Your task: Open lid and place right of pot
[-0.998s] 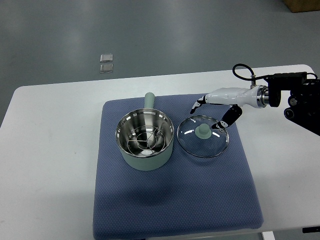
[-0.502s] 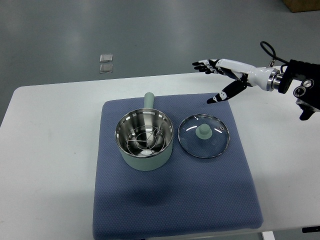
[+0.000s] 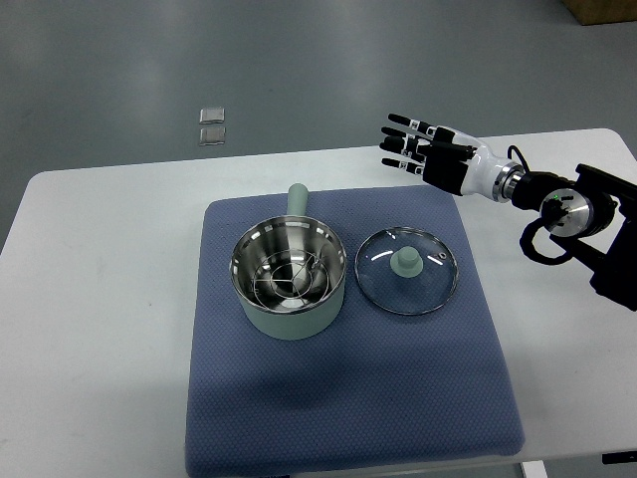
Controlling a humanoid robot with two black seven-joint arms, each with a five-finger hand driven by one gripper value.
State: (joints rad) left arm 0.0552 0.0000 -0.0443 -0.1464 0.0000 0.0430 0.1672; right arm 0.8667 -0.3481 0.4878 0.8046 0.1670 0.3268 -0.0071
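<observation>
A pale green pot (image 3: 290, 278) with a steel inside and a wire rack stands uncovered on the blue mat (image 3: 348, 398), its handle pointing away from me. The glass lid (image 3: 406, 270) with a green knob lies flat on the mat just right of the pot, a small gap between them. My right hand (image 3: 418, 147) hovers above the mat's far right corner, well clear of the lid, with fingers spread and holding nothing. Its arm comes in from the right edge. The left arm is out of view.
The mat lies on a white table (image 3: 109, 299). Two small clear squares (image 3: 211, 125) lie on the grey floor beyond the table's far edge. A brown box corner (image 3: 602, 10) shows at the top right.
My right hand has lifted off the lid's far rim, risen and rolled over with its fingers spread. The lid stays flat right of the pot.
</observation>
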